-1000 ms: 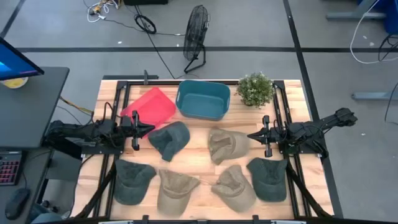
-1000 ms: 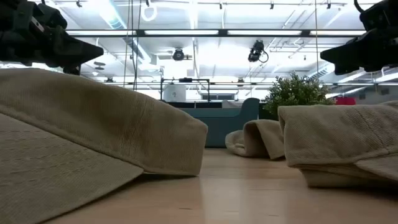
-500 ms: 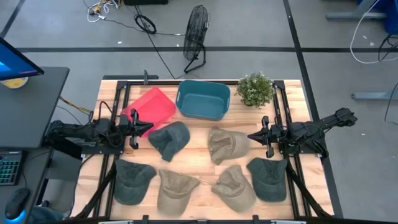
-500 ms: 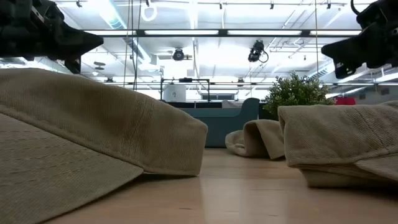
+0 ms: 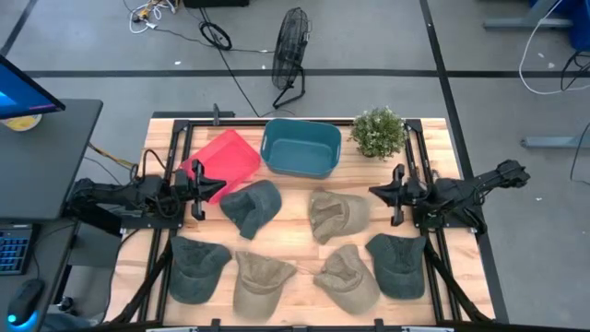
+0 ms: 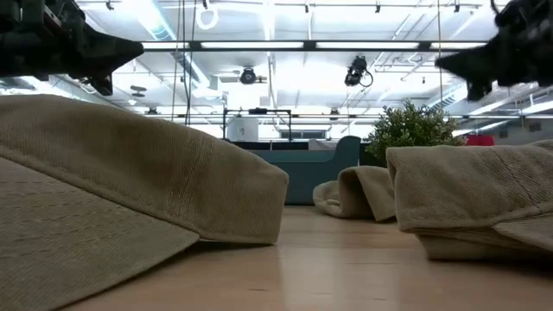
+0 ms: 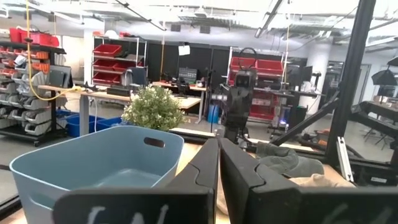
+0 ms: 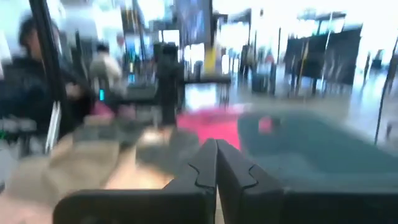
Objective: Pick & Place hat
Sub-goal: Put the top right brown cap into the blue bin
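Several caps lie on the wooden table: a dark grey-blue one (image 5: 251, 207) at middle left, a tan one (image 5: 337, 214) at middle right, and along the near edge a dark green one (image 5: 198, 267), two tan ones (image 5: 260, 281) (image 5: 348, 275) and another dark green one (image 5: 397, 264). My left gripper (image 5: 218, 191) is shut and empty, hovering above the table's left side, next to the grey-blue cap. My right gripper (image 5: 372, 192) is shut and empty, hovering at the right, beside the tan cap. The shut fingers show in each wrist view (image 7: 219, 163) (image 8: 216, 163).
A teal bin (image 5: 300, 147) and a red bin (image 5: 222, 160) stand at the table's far side, with a small potted plant (image 5: 379, 132) at the far right. A black frame (image 5: 419, 166) runs along the table's sides. A fan (image 5: 290, 55) stands on the floor beyond.
My right gripper has risen and moved a little toward the table's far edge, staying shut. My left gripper has shifted slightly, also shut. The caps have not moved.
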Tool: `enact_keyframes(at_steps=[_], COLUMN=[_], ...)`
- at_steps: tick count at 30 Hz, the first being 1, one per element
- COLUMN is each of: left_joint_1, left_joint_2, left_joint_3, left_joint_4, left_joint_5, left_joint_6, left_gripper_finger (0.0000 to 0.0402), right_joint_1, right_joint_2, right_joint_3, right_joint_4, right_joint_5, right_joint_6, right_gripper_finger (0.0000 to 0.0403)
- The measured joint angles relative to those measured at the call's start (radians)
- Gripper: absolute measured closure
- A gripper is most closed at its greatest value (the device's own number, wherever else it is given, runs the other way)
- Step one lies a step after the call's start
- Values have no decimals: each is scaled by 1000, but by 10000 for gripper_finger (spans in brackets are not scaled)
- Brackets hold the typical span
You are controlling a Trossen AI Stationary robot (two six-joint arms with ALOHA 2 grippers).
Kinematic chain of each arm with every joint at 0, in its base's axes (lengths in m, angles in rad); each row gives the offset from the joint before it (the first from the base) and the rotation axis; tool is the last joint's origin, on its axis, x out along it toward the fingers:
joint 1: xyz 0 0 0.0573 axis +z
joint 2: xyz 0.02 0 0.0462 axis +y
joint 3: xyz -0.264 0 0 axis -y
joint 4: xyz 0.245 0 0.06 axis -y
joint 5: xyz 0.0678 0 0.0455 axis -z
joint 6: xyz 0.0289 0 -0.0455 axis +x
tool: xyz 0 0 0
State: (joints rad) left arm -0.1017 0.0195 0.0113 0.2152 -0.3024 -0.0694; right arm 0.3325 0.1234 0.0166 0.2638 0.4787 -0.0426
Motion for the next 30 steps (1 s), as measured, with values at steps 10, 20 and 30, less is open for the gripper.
enact_keyframes(at_steps=[10, 20, 30], left_joint_1=[0, 0, 0], left_joint_2=[114, 403, 593], left_joint_3=[164, 355, 463], left_joint_4=[4, -4, -10], left_joint_5=[-1, -11, -12], left_joint_6=[108, 101, 116], left_gripper_finger=[274, 217, 233], right_joint_1=[-26, -45, -45], right_joint_2=[164, 588, 1033], right_joint_3=[115, 437, 627], right_joint_4=[121, -107, -386], right_joint_5=[-34, -210, -347], right_joint_6=[-46, 28, 113], right_gripper_finger=[357, 252, 225])
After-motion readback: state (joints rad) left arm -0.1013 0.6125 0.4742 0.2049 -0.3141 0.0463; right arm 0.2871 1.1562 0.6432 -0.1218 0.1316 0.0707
